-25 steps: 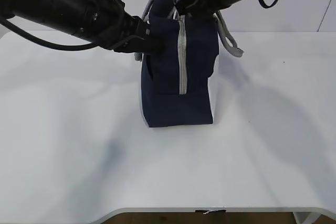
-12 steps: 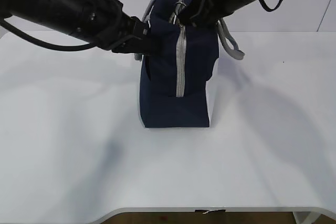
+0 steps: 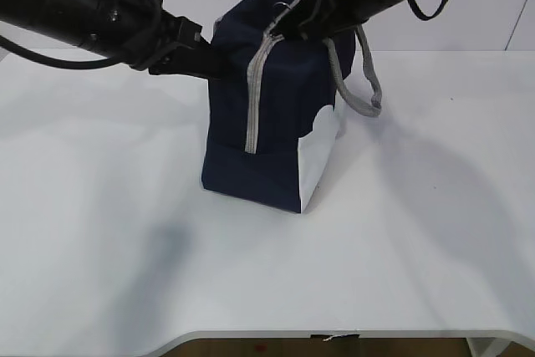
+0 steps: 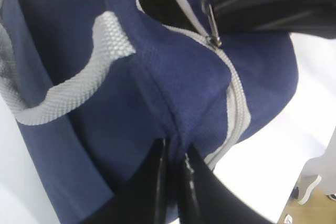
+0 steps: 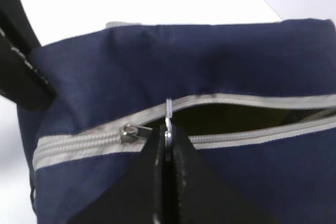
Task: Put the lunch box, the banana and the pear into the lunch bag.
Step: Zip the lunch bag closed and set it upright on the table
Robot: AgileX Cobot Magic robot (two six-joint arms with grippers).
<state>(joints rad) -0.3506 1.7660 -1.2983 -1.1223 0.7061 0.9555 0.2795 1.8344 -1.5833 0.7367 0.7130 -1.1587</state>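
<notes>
The navy lunch bag [image 3: 267, 135] stands tilted at mid-table, its grey zipper [image 3: 255, 98] down the front and a white side panel [image 3: 316, 156]. My left gripper [image 3: 213, 63] is shut on a fold of the bag's fabric at its upper left; the pinch shows in the left wrist view [image 4: 176, 153]. My right gripper [image 3: 288, 22] is shut on the zipper's ring pull [image 5: 168, 109] at the bag's top. The zipper is partly open, with a dark gap [image 5: 231, 116] behind the slider [image 5: 128, 132]. The lunch box, banana and pear are out of view.
A grey strap handle [image 3: 359, 81] hangs off the bag's right side; another loops by my left gripper [image 4: 63, 93]. The white table [image 3: 167, 273] spreads around the bag, its front edge near the bottom.
The bag has swung and tilted: its base slid left, its white side panel turned toward the camera. The left gripper moved left, still holding the fabric. The right gripper kept the ring pull.
</notes>
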